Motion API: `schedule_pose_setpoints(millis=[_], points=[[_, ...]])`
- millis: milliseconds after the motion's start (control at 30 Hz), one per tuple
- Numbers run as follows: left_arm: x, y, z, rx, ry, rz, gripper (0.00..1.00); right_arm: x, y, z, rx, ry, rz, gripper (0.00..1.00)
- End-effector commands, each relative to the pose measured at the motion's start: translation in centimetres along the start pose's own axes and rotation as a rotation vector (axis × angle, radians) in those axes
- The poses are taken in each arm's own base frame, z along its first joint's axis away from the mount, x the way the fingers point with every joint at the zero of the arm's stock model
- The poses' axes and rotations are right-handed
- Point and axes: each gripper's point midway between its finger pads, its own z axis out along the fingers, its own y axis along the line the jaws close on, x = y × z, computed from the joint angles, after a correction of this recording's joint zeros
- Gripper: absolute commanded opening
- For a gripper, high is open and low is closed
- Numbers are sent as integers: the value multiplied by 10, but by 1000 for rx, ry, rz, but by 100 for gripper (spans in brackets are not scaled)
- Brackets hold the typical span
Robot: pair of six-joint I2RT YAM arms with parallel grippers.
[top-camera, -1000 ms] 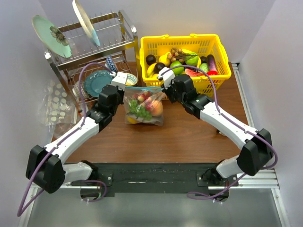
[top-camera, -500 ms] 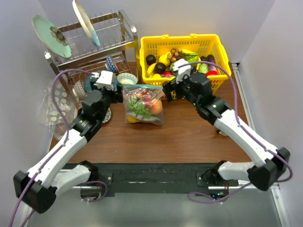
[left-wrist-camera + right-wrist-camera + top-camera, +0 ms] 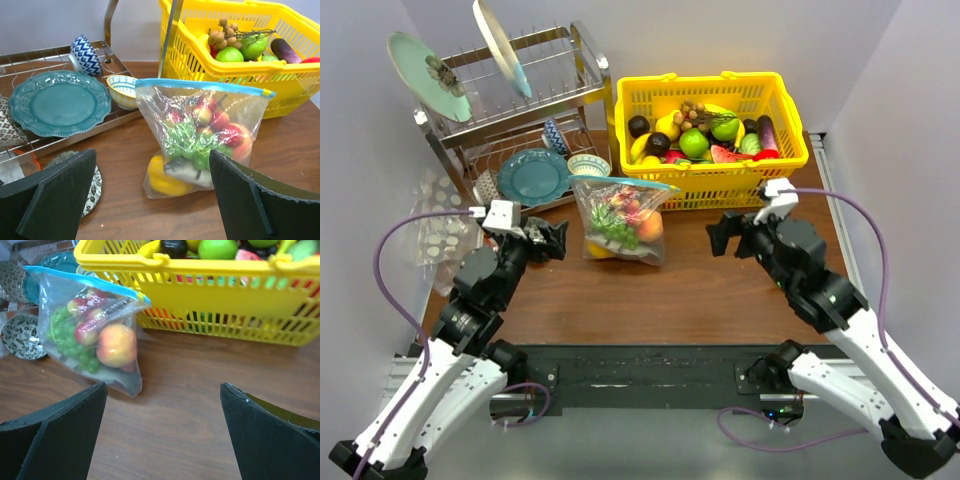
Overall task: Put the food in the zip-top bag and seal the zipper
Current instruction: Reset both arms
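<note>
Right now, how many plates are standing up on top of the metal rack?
2. A pale green plate stands at the left end of the rack; a cream plate stands to its right. The teal plate lies on a lower shelf, so it is not counted.

I note the bag [image 3: 159, 107] of food [image 3: 222, 136] upright just ahead of my left claw [image 3: 152, 159], fingers [image 3: 60, 195] spread; basket [image 3: 210, 62] beyond.

Yellow basket [image 3: 720, 185] at the back — dish rack [image 3: 525, 115] beside it.

Left claw [image 3: 553, 241] and right claw [image 3: 721, 238] have released the zip-top bag [image 3: 623, 222] and retreated.
</note>
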Motion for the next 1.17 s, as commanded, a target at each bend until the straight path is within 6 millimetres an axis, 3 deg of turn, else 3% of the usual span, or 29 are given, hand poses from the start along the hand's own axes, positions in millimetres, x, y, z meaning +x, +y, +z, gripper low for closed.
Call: schedule_pose_setpoints(millis=[0,200,300,433,1133], points=[[10,-1,-9,35,10,5,100,8,-27,-18,122,-74,153,99],[27,5,-19,41,41,53,100,50,-60,-39,248,-33,196,99],[29,5,-22,51,20,49,100,56,-67,-43,273,-50,212,99],[22,-1,-24,85,-17,48,100,49,-67,-46,264,-75,211,99],[25,-1,-22,84,-2,57,100,55,-69,-44,286,-59,215,99]])
